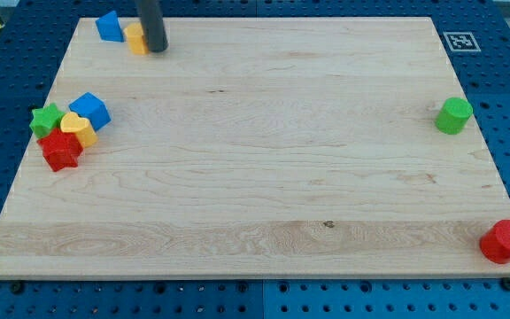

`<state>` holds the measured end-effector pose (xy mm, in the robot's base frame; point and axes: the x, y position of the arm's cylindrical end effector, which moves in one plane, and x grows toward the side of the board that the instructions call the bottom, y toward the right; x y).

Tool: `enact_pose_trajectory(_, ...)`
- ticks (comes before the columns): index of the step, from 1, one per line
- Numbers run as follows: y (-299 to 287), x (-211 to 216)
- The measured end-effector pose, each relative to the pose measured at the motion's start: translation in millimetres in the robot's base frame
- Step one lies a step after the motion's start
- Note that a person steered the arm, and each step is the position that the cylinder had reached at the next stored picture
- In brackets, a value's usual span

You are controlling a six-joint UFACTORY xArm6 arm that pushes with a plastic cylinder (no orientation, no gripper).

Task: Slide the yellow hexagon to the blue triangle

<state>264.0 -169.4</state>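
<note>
Yellow hexagon [135, 39] sits at the upper left of the frame, touching the blue triangle [109, 27] on its left, so the slide looks about finished. The rod's tip [157, 49] stands right against the hexagon's right side, which fits a push toward the triangle. This end effector has no jaws to open or close; it only presses.

On the table [264, 151], a cluster at the left edge holds a green star [46, 118], yellow heart [78, 129], blue cube [90, 110] and red block [60, 150]. A green cylinder [454, 116] and red cylinder [504, 241] stand well apart at the right.
</note>
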Motion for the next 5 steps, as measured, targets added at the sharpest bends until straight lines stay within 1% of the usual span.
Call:
enact_pose_trajectory(2,-44,0)
enact_pose_trajectory(3,-45,2)
enact_pose_trajectory(4,12,46)
enact_pose_trajectory(5,106,105)
